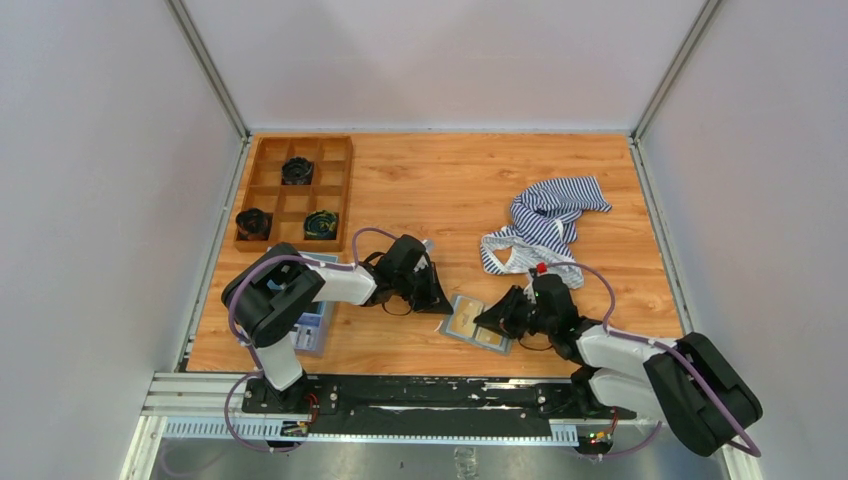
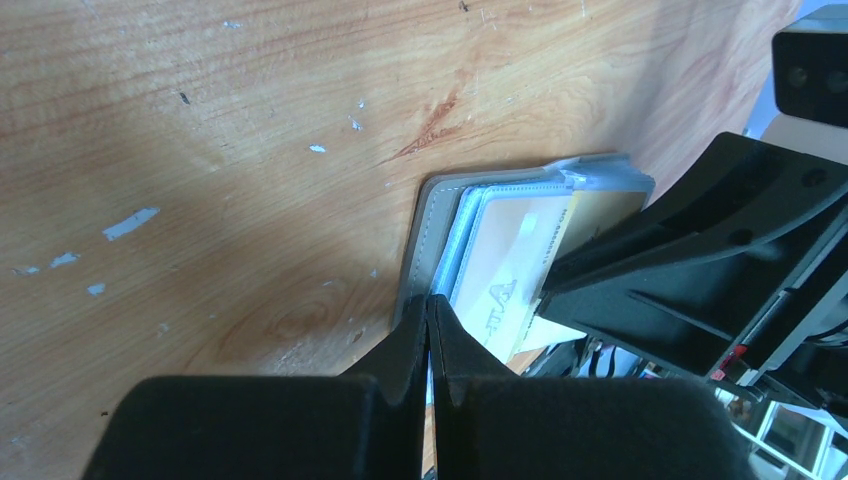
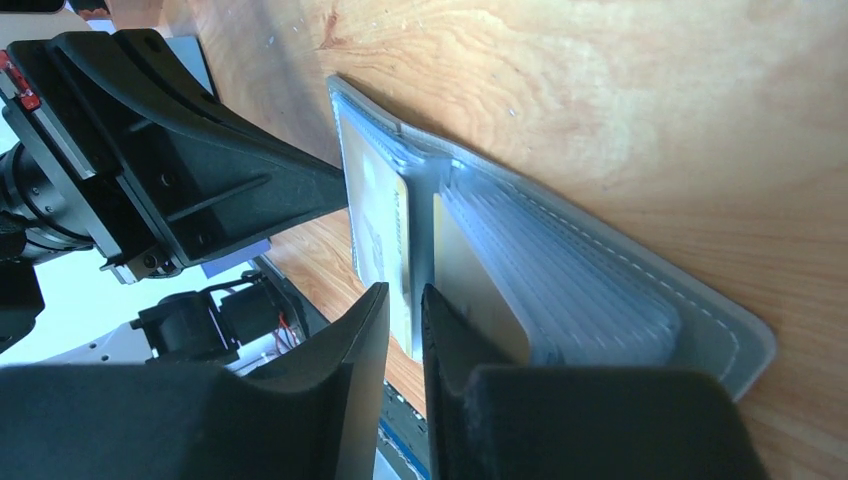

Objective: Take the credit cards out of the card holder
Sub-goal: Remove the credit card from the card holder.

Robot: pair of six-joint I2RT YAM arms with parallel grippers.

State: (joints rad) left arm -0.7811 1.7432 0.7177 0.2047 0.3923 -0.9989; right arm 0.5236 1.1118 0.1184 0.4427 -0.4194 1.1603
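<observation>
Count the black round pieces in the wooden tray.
3, all in the wooden tray: the far piece in a middle compartment, the near-left piece and the near-right piece in the near corner compartments. Nothing seems hidden.

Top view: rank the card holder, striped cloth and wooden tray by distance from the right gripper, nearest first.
1. card holder, at the right gripper, front centre.
2. striped cloth, beyond it, right side.
3. wooden tray, far left corner.

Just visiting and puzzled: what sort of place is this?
Probably a robotics test cell: two robot arms bolted to a rail, a wooden table boxed in by white panels, and props like a striped cloth.
</observation>
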